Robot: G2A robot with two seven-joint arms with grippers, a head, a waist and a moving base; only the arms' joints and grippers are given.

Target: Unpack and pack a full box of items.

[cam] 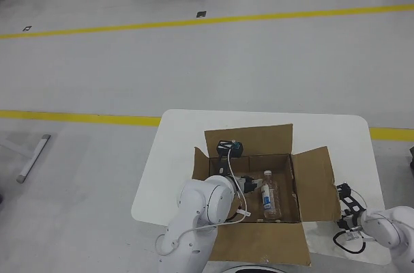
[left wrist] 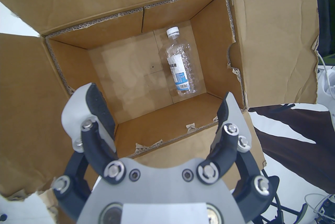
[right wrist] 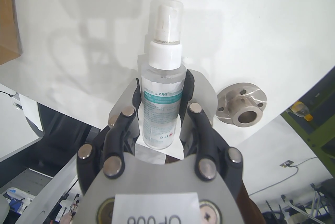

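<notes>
The left gripper holds its jaws apart over the box with its lone water bottle, while the right gripper has its jaws clamped on a slick spray bottle above the counter, which might slip free if jolted.

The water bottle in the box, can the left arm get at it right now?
Probably yes. The left end effector hangs open above the box, whose flaps are folded out, and the bottle lies alone on its floor. The wall beside it may crowd one finger.

Bright, even light; box interior softly shaded; wrist-view edges bowed.
</notes>
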